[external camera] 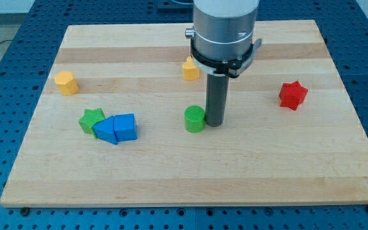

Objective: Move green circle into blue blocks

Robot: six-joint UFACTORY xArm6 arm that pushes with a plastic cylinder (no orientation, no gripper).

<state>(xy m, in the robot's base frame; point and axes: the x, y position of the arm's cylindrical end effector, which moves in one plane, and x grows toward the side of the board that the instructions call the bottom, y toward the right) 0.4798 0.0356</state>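
Two blue blocks (117,128) sit touching each other at the view's lower left, w/ a green star (91,119) pressed against their left side. The green circle (195,119) stands near the board's middle, well apart from the blue pair, to their right. My tip (214,123) is just beside the circle on its right, touching or nearly so; can't tell which.

No claw on this rig, just the rod, so nothing is released, clenched or grasped.

Progress, as I judge it: approach done, tip lined up on the far side of the circle from the target; the whole push leftward is left. The path between the circle and blue pair looks free.

Elsewhere: yellow block (66,83) at upper left, another yellow one (191,69) behind the rod, partly hidden, red star (292,95) at right. None in the way.
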